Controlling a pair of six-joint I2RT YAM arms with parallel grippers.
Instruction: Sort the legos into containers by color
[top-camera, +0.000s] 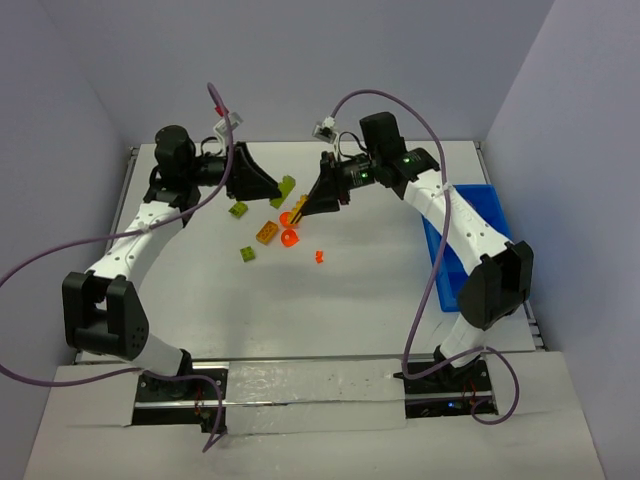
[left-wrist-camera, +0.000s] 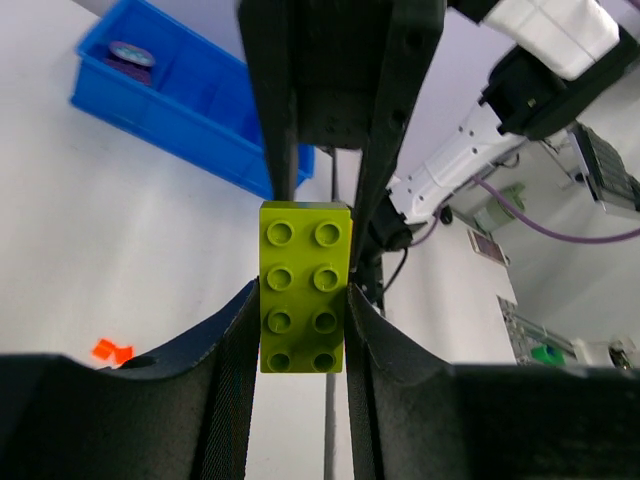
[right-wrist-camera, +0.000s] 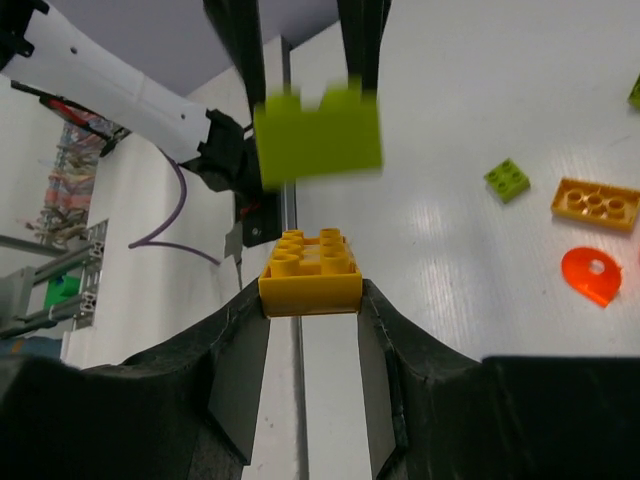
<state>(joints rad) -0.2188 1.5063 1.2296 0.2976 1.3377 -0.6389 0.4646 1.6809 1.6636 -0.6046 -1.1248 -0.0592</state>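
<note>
Your left end effector (left-wrist-camera: 303, 335) is clamping a lime-green brick (left-wrist-camera: 305, 287) by its long sides, and your right end effector (right-wrist-camera: 311, 300) is pinching a yellow brick (right-wrist-camera: 310, 268). Both are hanging above the bench (top-camera: 360, 300), probably because the two bricks have just been pulled apart in the air.

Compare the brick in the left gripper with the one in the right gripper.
The left gripper holds a lime-green brick; the right gripper holds a yellow brick. The lime-green brick is long, two rows of four studs; the yellow brick looks about as long. Both are studded and clamped between their gripper's fingers.
</note>
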